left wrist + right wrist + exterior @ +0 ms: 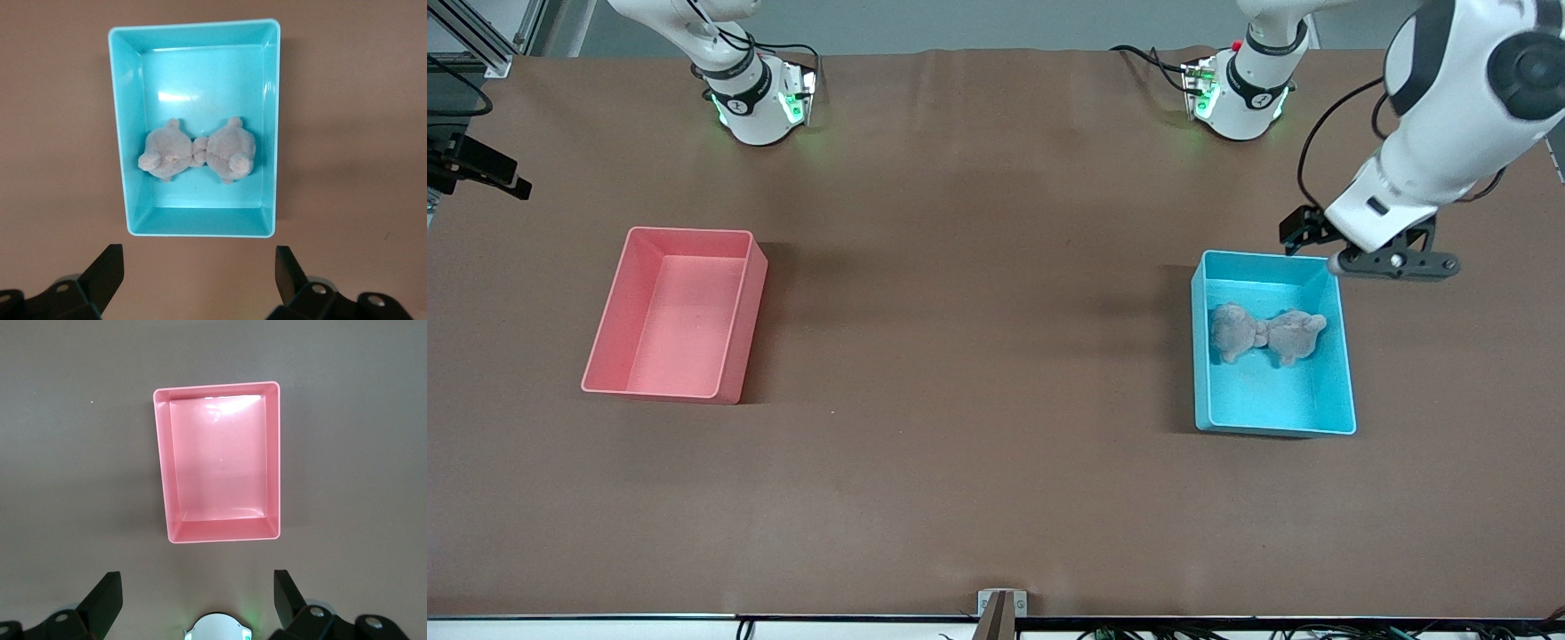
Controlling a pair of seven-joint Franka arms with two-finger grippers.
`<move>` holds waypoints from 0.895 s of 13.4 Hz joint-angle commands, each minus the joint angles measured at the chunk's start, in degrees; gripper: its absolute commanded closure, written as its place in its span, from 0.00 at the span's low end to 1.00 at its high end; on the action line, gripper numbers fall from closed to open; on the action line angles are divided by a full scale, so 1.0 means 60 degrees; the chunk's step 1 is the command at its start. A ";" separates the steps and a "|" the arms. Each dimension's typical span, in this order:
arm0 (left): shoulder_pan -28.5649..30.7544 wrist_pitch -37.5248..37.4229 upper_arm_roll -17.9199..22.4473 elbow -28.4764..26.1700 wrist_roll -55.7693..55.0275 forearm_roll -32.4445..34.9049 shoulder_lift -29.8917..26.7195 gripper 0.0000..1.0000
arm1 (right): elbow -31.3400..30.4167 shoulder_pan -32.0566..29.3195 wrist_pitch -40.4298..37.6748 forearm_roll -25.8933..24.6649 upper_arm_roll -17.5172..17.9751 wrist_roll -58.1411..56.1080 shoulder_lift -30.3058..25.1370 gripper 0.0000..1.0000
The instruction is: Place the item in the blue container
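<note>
Two plush toys lying in the blue container (1334, 391) (pink bin (740, 329) at nine o'clock), left claw (1392, 261) hovering spread over its rim, right claw (197, 603) spread above the surface (978, 373).

Pink-red bin (676, 314) sits on the brown surface (978, 356) toward the right arm's end; rectangular, straight walls, nothing inside. Small grey bracket-like fitting (1001, 603) at the surface edge nearest the front camera, possibly a clamp. Black hardware (476, 164) at the right arm's end.
</note>
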 commanded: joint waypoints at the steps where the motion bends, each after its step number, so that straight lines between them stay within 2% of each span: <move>1: 0.0108 -0.0650 0.0088 0.0851 -0.0059 -0.0163 -0.0026 0.00 | -0.0361 0.0007 0.0148 0.0002 0.0038 -0.0122 -0.0421 0.00; 5: 0.0166 -0.1267 0.0278 0.2126 -0.0016 -0.0134 0.0062 0.00 | -0.0244 0.0022 0.0148 -0.0012 0.0097 -0.0340 -0.0421 0.00; 6: 0.0210 -0.1268 0.0468 0.2201 0.0070 -0.0192 0.0076 0.00 | -0.0229 0.0007 0.0148 -0.0012 0.0126 -0.0516 -0.0407 0.00; 9: 0.0167 -0.1224 0.0499 0.2465 -0.0002 -0.0222 0.0150 0.00 | -0.0229 -0.0008 0.0148 -0.0012 0.0112 -0.0824 -0.0421 0.00; 12: 0.0196 -0.1224 0.0499 0.3575 -0.0061 -0.0222 0.1011 0.00 | -0.0127 -0.0008 0.0090 -0.0056 0.0112 -0.1060 -0.0392 0.00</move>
